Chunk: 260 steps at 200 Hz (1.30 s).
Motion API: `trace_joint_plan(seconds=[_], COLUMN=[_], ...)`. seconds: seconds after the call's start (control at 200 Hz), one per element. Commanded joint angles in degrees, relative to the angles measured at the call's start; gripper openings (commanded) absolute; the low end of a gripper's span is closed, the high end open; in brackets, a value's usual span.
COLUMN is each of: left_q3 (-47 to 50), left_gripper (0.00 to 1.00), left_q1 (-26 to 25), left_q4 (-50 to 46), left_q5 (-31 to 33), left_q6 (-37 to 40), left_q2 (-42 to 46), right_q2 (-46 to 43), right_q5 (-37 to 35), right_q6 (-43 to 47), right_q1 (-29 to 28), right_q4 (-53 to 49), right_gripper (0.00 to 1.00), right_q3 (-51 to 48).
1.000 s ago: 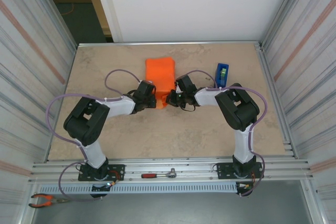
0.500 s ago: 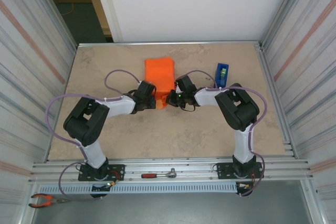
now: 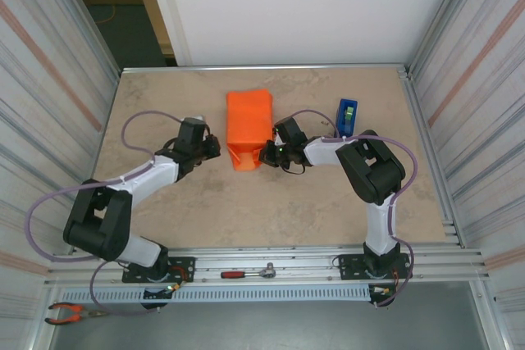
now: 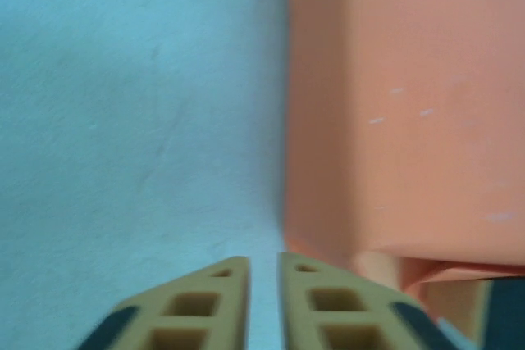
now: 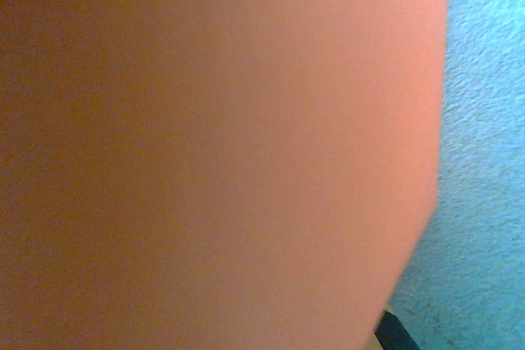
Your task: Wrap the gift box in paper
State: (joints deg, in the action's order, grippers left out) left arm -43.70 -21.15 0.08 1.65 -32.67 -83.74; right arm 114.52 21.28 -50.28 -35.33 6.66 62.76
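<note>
With the orange paper [image 3: 249,125] bundled mid-table, the closed right gripper [image 3: 267,155] should probably pin its near right corner while the closed, empty left gripper [image 4: 262,264] beside it creases the left fold flat.

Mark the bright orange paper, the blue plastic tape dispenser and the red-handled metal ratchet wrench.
bright orange paper [image 3: 249,125]: top external view, flat top face.
blue plastic tape dispenser [image 3: 346,118]: top external view, body centre.
red-handled metal ratchet wrench [image 3: 248,272]: top external view, mid-shaft.
</note>
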Motion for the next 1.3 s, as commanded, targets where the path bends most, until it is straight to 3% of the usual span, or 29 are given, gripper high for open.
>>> trace_joint_plan(seconds=[0.0, 0.145, 0.596, 1.022, 1.298], left_q3=[0.82, -0.11, -3.26, -4.56, -3.33], left_gripper=[0.05, 0.01, 0.01, 0.01, 0.01], left_q1=[0.84, 0.67, -4.96, -6.8, -6.82], left_q4=[1.65, 3.32, 5.7, 9.59, 4.88], left_q5=[-6.43, -9.84, -11.21, -11.27, -9.0], left_q6=[-1.28, -0.71, -1.13, -1.08, 0.06], left_q2=[-3.03, -7.69, -15.76, -17.25, -11.99], right_q2=[0.12, 0.19, 0.17, -0.15, -0.26], right_q5=[-0.18, -0.3, -0.46, -0.76, -1.02], right_q6=[1.69, 1.83, 1.98, 2.07, 2.21], right_q1=[-0.88, -0.88, -1.14, -1.49, -1.49], right_q4=[-3.49, -3.84, -4.25, -4.89, -4.99], right_gripper=[0.0, 0.0, 0.0, 0.0, 0.0], right_q3=[-1.24, -1.07, -0.8, -0.56, -0.62])
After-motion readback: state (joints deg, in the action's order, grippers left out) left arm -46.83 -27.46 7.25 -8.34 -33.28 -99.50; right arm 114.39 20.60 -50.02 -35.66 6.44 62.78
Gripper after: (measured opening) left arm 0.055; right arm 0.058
